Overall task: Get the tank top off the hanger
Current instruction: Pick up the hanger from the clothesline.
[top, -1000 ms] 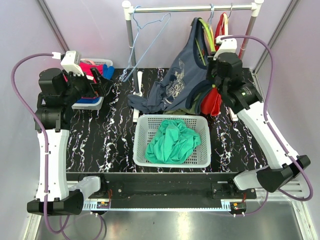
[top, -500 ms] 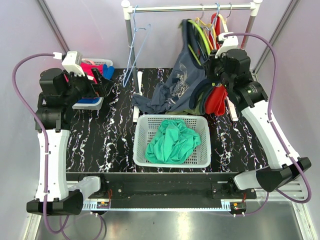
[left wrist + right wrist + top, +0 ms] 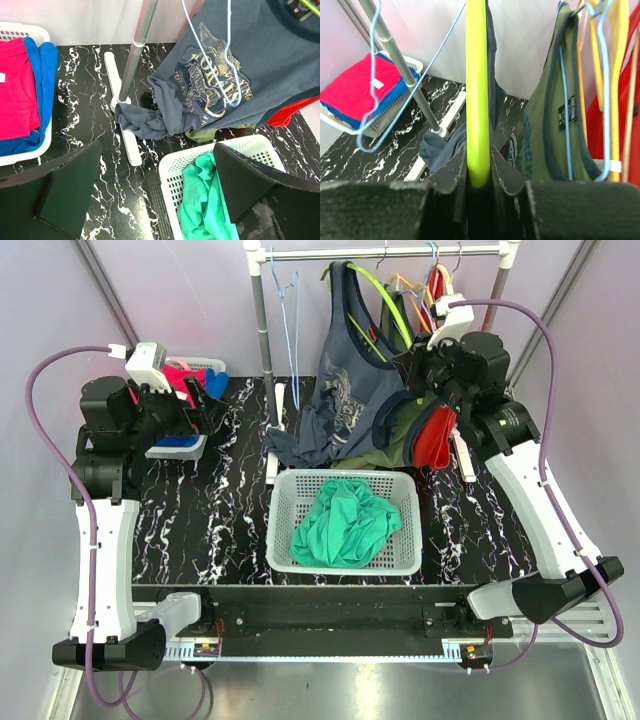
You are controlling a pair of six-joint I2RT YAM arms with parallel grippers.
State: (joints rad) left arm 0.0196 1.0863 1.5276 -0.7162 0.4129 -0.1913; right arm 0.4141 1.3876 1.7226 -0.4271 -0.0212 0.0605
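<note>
A navy tank top [image 3: 350,390] with a gold print hangs from a lime green hanger [image 3: 385,302] under the clothes rail, its lower end bunched on the table by the rail's foot. It also shows in the left wrist view [image 3: 235,85]. My right gripper [image 3: 425,352] is shut on the lime green hanger's bar [image 3: 478,100], with the navy cloth just behind it. My left gripper [image 3: 205,405] is open and empty at the far left, well away from the tank top; its fingers [image 3: 65,185] frame the table and basket.
A white basket [image 3: 285,502] holding a green garment [image 3: 345,522] sits mid-table. A small basket [image 3: 195,445] of red and blue clothes is at the back left. An empty blue wire hanger [image 3: 285,315], an olive tank top [image 3: 552,130] and red garments [image 3: 435,435] hang on the rail [image 3: 380,254].
My right gripper has lifted the lime hanger up and left along the rail, so the navy tank top hangs higher and straighter. The blue wire hanger swung. The left arm stayed still.
</note>
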